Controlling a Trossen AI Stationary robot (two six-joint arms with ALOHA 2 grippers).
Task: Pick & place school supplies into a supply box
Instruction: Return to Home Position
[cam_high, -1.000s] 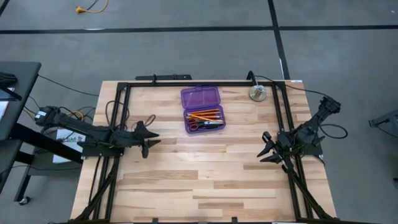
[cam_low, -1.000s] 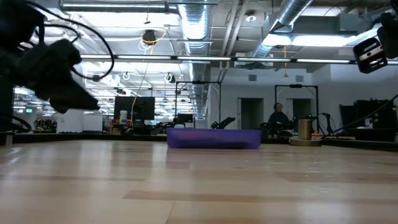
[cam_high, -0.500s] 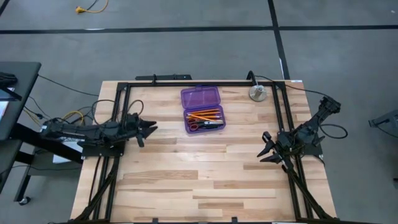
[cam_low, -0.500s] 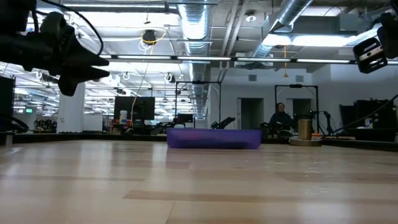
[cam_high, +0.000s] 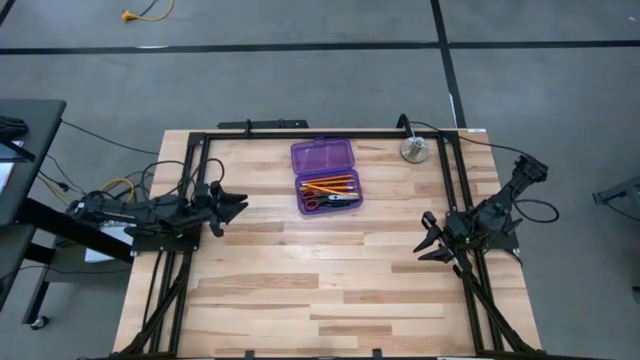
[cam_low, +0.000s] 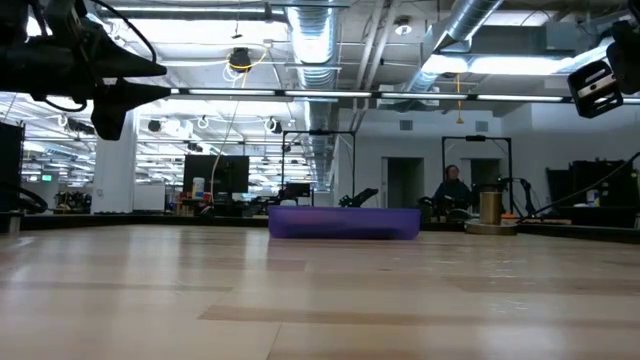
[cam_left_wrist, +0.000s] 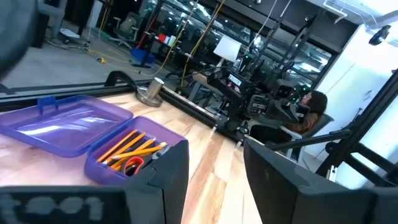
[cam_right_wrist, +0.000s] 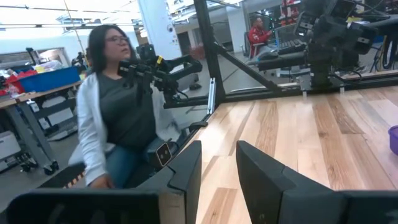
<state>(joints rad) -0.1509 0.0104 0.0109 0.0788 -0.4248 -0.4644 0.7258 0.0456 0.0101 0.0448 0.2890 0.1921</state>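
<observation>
My left pincer (cam_high: 228, 206) hangs above the table's (cam_high: 300, 270) left edge, pointing toward the middle, and in the low view it (cam_low: 130, 80) sits high over the boards. It is released: my wrist view shows both fingers (cam_left_wrist: 168, 171) spread, with only bare wood in the gap. My right pincer (cam_high: 428, 238) waits over the right edge, nearer the front, also released; its fingers (cam_right_wrist: 186, 168) stand apart and grip nothing. The box (cam_high: 326, 177) lies open on the far middle of the table, well apart from both pincers. Its lid half lies flat toward the far edge and its tray half toward the front. In the tray the orange pencils (cam_high: 332, 185) lie side by side along its length. The red-handled scissors (cam_high: 312, 203) rest just beside them on the near side, with darker thin things next to them that I cannot make out. A round metal piece (cam_high: 415, 150) stands at the far right, clear of the box. A person (cam_right_wrist: 118, 112) sits beyond the table's left side.
</observation>
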